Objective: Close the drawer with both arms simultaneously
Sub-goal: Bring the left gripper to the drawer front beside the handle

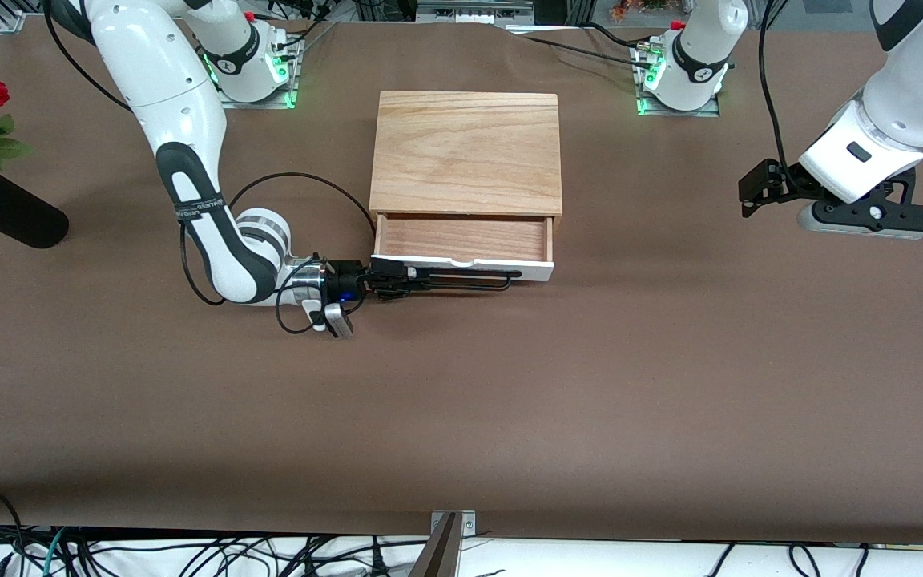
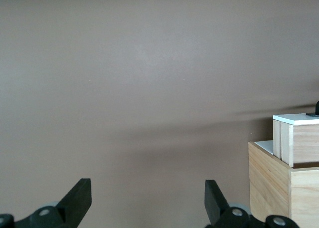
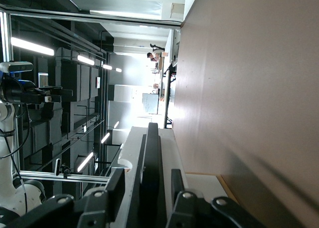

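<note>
Although the task called for both arms to act together, only one gripper was at the drawer (image 1: 463,240) at the time of inspection. The drawer stood pulled out from the light-oak box (image 1: 466,152) near the middle of the table (image 1: 461,417), on the side of the box nearer the front camera; its wooden floor was exposed and its white front panel (image 1: 461,265) was well clear of the box face. The right gripper (image 1: 397,280) lay low and horizontal along that panel, reaching in from the right arm's end of the table, and its fingers (image 3: 115,188) were part open around the black wire handle (image 1: 469,278), which the right wrist view showed running between them. The left gripper (image 1: 758,191) hung in the air over bare table toward the left arm's end, well apart from the drawer. Its fingers (image 2: 79,195) were spread wide and held nothing; the left wrist view showed only a corner of the box and the drawer end at the picture's edge. In my judgement the closing had not visibly begun: the drawer appeared about as far out as its depth allows. Remaining work, as judged, was to bring the left gripper to the free end of the front panel, then press the drawer evenly into the box with both arms until the panel met the box face.
</note>
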`<action>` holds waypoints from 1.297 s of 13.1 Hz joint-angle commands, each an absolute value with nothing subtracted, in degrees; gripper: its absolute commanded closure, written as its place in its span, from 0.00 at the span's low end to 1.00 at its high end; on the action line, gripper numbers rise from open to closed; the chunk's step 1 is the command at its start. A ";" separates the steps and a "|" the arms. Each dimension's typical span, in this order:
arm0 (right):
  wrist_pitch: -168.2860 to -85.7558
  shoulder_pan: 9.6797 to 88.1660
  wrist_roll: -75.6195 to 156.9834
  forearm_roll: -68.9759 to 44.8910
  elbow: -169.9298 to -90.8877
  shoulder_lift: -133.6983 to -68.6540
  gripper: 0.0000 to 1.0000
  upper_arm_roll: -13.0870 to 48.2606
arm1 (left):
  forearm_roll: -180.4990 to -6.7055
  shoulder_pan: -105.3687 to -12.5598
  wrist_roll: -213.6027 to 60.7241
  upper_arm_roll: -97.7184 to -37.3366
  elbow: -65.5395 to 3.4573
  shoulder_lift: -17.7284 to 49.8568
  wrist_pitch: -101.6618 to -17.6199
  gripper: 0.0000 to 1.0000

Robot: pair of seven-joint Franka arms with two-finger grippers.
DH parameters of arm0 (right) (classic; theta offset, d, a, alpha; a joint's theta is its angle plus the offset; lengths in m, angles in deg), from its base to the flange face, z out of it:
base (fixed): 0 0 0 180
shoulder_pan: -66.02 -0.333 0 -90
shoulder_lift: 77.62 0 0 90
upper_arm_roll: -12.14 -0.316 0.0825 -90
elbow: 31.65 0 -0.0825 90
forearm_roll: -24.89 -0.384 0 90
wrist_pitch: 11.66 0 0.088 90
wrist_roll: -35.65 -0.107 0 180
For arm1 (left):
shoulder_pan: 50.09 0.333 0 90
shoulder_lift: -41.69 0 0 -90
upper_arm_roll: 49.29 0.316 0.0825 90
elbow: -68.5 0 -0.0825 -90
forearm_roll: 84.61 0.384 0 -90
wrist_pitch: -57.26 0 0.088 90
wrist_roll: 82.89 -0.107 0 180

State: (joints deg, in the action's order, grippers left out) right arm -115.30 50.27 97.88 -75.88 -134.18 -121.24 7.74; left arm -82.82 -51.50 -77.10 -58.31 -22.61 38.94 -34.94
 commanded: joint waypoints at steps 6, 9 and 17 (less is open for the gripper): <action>-116.61 49.94 98.84 -76.62 -132.90 -122.18 0.63 7.39 | -86.11 -52.20 -77.53 -59.22 -20.81 36.51 -33.80 0.00; -116.61 49.85 98.76 -76.80 -132.90 -122.10 0.67 7.39 | -91.78 -52.37 -77.70 -59.48 -19.49 28.10 -35.98 0.00; -116.61 49.85 98.76 -77.68 -132.90 -121.92 0.76 7.39 | -122.18 -55.18 -85.76 -62.47 -8.58 4.88 -50.82 0.00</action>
